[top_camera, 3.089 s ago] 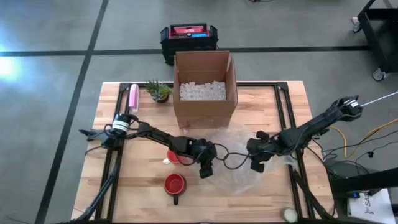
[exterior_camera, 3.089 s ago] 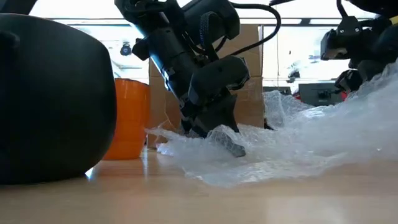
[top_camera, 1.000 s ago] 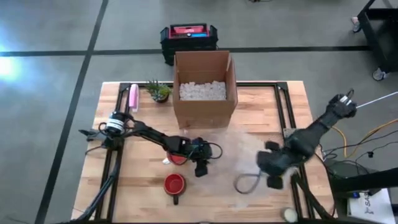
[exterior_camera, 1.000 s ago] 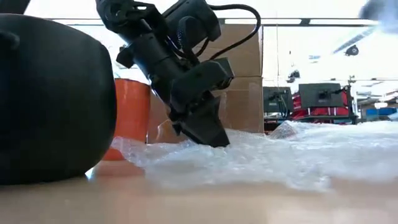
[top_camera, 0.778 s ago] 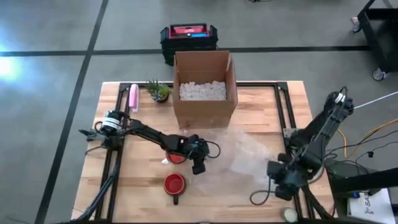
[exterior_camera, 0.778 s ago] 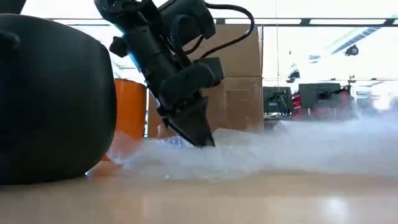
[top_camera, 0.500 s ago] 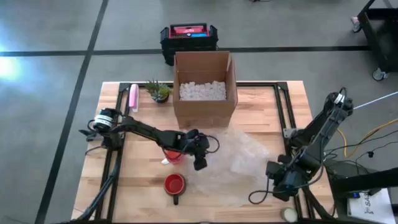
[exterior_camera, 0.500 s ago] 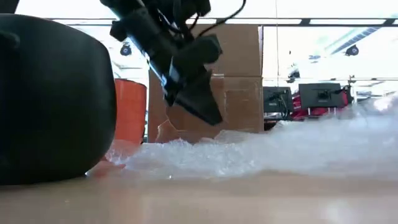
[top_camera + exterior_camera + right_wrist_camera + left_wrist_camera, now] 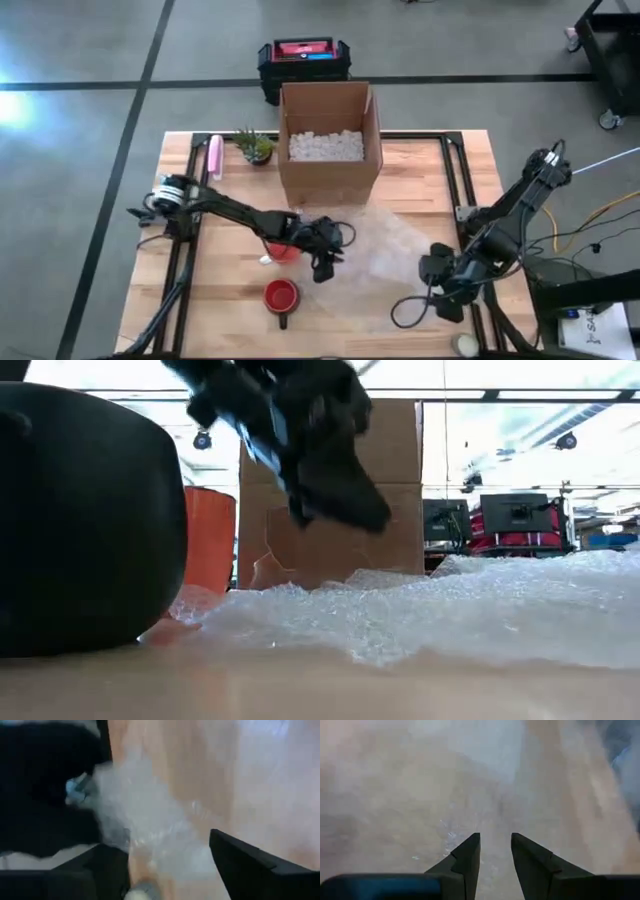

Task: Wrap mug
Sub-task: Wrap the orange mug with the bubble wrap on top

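Observation:
A red mug (image 9: 281,296) stands upright on the table near its front edge; in the low view it is the dark round bulk (image 9: 80,520) at the left. An orange cup (image 9: 281,251) stands just behind it. A clear sheet of bubble wrap (image 9: 385,255) lies spread on the table right of the mug, also seen as bubble wrap (image 9: 430,615). My left gripper (image 9: 323,266) hangs above the wrap's left edge with a narrow gap between its fingers (image 9: 470,851) and nothing in it. My right gripper (image 9: 440,283) stands open at the wrap's right edge, its fingers (image 9: 240,857) wide apart.
An open cardboard box (image 9: 328,140) with white filler stands at the far middle, behind the wrap. A small plant (image 9: 256,146) and a pink object (image 9: 214,155) are at the far left. A tape roll (image 9: 463,343) lies at the near right corner. Bare wood shows left of the mug.
My left gripper has risen off the wrap's left edge and now hangs clear above it. My right gripper has swung toward the table's near right corner, then come back a little toward the wrap. The wrap has settled flat and spread out on the table.

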Robot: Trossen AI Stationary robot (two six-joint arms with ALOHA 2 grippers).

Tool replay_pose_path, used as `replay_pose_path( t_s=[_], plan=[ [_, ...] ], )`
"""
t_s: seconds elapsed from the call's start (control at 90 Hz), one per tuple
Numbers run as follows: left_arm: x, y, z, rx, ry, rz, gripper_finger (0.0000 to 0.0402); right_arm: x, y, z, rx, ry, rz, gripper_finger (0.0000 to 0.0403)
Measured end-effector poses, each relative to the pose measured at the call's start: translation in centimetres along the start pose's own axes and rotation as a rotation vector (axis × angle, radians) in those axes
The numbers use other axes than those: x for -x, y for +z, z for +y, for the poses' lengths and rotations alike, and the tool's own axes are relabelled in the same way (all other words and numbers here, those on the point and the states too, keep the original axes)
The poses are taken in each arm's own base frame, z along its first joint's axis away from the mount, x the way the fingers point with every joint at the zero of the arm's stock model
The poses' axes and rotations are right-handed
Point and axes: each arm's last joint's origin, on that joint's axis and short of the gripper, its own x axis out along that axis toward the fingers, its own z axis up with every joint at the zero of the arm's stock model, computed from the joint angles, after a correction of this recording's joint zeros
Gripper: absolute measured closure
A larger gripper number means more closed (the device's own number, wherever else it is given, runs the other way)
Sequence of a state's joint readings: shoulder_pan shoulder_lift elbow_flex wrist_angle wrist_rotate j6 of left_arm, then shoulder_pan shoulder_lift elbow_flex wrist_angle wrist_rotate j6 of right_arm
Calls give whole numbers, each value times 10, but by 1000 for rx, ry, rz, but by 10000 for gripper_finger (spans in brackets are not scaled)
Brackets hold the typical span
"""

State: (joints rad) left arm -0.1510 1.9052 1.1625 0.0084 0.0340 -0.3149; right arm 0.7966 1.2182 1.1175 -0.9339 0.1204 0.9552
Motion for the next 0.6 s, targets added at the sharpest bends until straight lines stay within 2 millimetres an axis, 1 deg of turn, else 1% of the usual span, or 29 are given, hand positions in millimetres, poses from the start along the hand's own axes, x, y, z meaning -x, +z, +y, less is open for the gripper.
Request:
replay_pose_path(
  t_s=[0.067, 0.122, 0.2, 0.278, 0.489, 0.6],
  plan=[
    [-8, -9, 9, 17, 68, 65, 303, -1, 3, -2, 21, -17, -9, 131],
    [-8, -17, 17, 41, 157, 141, 303, -4, 4, -4, 23, -23, -8, 129],
    [-2, -21, 23, 61, 277, 220, 303, -11, -1, -8, 27, -56, 11, 128],
    [11, -20, 24, 58, 364, 266, 303, -23, -4, -12, 35, -105, 29, 131],
    [31, -11, 21, 96, 410, 305, 303, -57, -14, -21, 57, -243, 87, 150],
    [36, -14, 21, 111, 425, 346, 303, -69, -22, -17, 7, -214, 210, 161]
  ],
)
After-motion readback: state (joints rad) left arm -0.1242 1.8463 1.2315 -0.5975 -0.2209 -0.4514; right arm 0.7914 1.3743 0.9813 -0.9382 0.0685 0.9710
